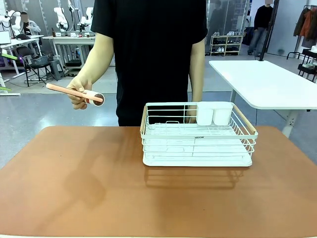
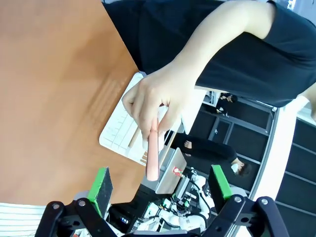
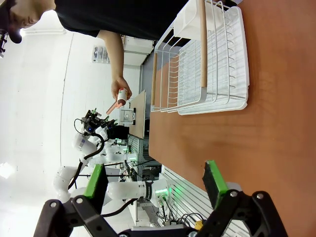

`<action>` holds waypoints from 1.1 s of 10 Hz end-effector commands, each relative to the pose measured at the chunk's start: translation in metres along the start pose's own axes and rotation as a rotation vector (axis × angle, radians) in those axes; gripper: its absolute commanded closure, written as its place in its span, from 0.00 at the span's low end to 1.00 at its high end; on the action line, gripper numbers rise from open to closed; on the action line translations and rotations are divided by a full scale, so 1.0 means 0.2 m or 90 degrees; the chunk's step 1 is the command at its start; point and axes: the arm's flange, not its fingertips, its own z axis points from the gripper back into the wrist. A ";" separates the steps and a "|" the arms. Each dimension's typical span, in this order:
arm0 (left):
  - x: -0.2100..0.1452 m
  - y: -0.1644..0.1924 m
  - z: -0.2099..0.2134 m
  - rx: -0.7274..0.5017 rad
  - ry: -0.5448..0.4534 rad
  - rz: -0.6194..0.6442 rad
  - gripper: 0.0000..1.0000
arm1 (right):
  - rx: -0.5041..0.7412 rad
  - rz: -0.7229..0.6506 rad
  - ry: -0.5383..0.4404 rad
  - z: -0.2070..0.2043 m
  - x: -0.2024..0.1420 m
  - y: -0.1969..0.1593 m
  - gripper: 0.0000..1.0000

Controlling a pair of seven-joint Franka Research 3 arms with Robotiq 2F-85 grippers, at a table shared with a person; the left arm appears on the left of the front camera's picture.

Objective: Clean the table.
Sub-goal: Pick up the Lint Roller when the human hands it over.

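Table (image 1: 74, 193): reddish-brown top fills the lower front view, with a white wire rack (image 1: 198, 148) standing right of centre. The rack holds two white cups (image 1: 214, 113) in its upper-right corner; can't tell what's inside them. Left wrist view adds the left gripper (image 2: 160, 182), jaws spread wide with nothing between them. In the right wrist view the right gripper (image 3: 153, 178) is spread the same way, over the table. Person's hand (image 1: 78, 94), upper left in the front view, grasps a pink-handled roller (image 1: 62, 89) held off the table.

rack label (image 1: 199, 138) — unreadable, table (image 1: 74, 188) edges cropped
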 end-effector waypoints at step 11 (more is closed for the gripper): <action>-0.29 0.09 -0.52 -0.015 -0.042 -0.081 0.00 | 0.000 0.001 0.006 0.00 -0.02 0.02 0.00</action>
